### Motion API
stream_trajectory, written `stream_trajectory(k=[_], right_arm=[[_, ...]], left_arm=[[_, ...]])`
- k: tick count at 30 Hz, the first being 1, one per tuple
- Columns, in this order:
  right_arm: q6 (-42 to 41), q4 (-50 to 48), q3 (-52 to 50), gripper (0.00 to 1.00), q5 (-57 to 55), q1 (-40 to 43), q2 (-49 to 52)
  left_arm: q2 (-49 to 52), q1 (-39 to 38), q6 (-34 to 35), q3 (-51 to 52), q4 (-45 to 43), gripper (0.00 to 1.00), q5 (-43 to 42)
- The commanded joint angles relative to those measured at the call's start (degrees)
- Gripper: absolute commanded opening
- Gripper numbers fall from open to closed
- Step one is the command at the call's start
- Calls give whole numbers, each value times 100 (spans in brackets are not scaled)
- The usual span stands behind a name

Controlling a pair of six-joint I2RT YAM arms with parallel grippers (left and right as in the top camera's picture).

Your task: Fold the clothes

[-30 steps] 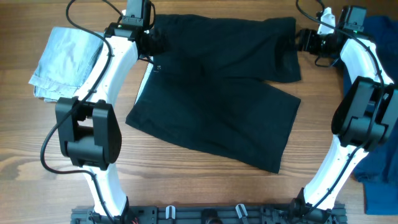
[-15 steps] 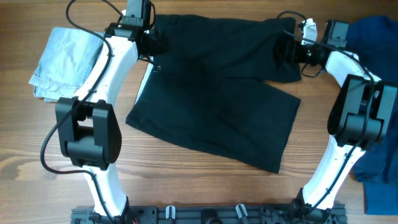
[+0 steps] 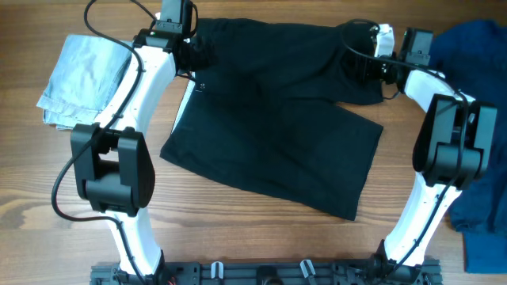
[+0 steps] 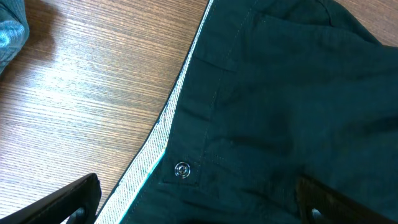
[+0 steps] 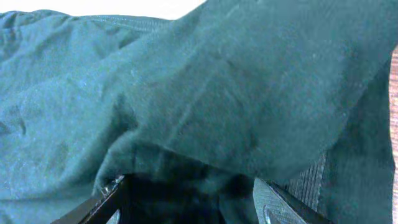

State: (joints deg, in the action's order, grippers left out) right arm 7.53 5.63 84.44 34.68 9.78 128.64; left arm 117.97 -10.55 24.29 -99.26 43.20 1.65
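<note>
Left hand (image 4: 202, 202) spread over black shorts (image 3: 277, 119), waistband snap (image 4: 181, 169) showing, right hand (image 5: 193, 200) parted around bunched cloth.

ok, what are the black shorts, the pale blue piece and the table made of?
Black shorts: matte woven cloth, likely cotton twill, going by the fine weave, the stitched seams and the shiny metal snap.
Pale blue piece: looks like faded denim, with a mottled wash and thick folds.
Table: wood grain with a low sheen. Can't tell whether it is solid wood or laminate.
</note>
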Motion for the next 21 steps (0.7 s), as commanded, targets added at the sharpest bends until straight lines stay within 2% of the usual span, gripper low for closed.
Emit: stream_trajectory(k=[1, 4, 10, 14, 21], right_arm=[[-212, -66, -57, 64, 107, -20, 129], [-214, -140, -57, 69, 461, -17, 129], [-413, -55, -52, 70, 461, -15, 122], [-310, 330, 4, 69, 479, 7, -59], [-116, 1005, 7, 70, -352, 55, -623]], left_arm=[[2, -7, 55, 15, -15, 100, -28], [2, -7, 55, 15, -15, 100, -28], [2, -7, 55, 15, -15, 100, -28], [2, -7, 55, 15, -15, 100, -28], [2, -7, 55, 15, -15, 100, -28]])
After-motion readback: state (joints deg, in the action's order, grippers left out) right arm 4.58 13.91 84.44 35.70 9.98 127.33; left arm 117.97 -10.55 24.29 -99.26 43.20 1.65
